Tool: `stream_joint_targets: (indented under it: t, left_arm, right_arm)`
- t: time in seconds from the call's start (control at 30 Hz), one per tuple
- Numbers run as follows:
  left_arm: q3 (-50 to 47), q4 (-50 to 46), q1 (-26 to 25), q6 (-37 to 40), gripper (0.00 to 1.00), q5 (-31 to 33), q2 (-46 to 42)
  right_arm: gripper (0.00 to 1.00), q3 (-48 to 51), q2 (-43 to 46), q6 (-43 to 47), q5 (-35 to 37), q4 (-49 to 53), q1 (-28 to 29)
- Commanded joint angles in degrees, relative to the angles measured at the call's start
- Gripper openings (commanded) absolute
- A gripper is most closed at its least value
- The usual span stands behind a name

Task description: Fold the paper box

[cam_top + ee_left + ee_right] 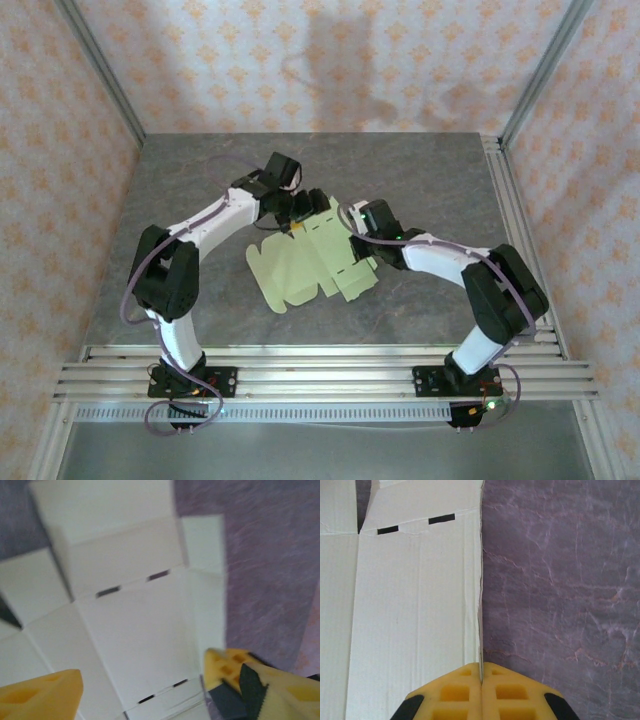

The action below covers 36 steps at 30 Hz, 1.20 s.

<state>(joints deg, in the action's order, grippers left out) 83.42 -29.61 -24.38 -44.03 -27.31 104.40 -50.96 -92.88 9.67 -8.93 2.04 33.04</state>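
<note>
The paper box [310, 262] lies unfolded on the grey table [430, 180], a pale yellow-green card with flaps and slots. My left gripper [298, 214] hovers over its far end. In the left wrist view the gripper [142, 672] is open, its yellow fingers [45, 692] spread wide above the card panel [130, 620], nothing between them. My right gripper [356, 226] is at the card's right side. In the right wrist view this gripper [481, 672] is shut on the thin edge of a raised box panel [415, 605], which stands on edge between the pads.
Patterned walls [330, 60] enclose the table on three sides. A metal rail frame [330, 365] runs along the near edge by the arm bases. Bare marbled table surface [560, 590] spreads right of the card.
</note>
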Motion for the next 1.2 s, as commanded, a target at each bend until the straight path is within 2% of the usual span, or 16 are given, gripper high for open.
stream_joint_targets:
  t: [0.0, 0.1, 0.23, 0.37, 0.63, 0.73, 1.0, 1.17]
  left_arm:
    - [5.50, -7.56, 0.15, 3.78, 0.86, 4.94, 0.37]
    - [12.32, -11.18, 0.12, 7.99, 0.88, 6.71, 3.55]
    - [21.23, -14.32, 0.12, 15.05, 0.92, 4.68, 9.36]
    - [33.55, -21.59, 0.19, 20.20, 0.92, 4.08, 16.85]
    - [49.74, -29.26, 0.17, 26.89, 0.84, -0.07, 28.99]
    - [51.19, -31.13, 0.19, 26.85, 0.77, -1.11, 29.86]
    - [46.36, -30.34, 0.14, 26.46, 0.60, -1.90, 26.45]
    - [45.49, -30.16, 0.04, 25.88, 0.58, -2.48, 26.18]
  right_arm:
    - [0.00, 0.91, 2.26, 5.07, 8.14, -3.38, 2.30]
    - [0.00, 1.03, 2.23, 7.17, 8.84, -3.88, 3.47]
    - [0.00, 1.31, 1.85, 9.05, 9.78, -5.20, 4.73]
    - [0.00, 1.00, 1.02, 9.87, 11.56, -6.24, 5.95]
    - [0.00, -0.07, -0.70, 10.45, 14.20, -6.45, 7.30]
    - [0.00, -0.28, -1.07, 10.45, 14.46, -6.23, 7.31]
    - [0.00, -1.62, -2.54, 11.20, 17.22, -5.92, 7.31]
    - [0.00, -2.04, -2.79, 11.42, 17.91, -6.19, 7.31]
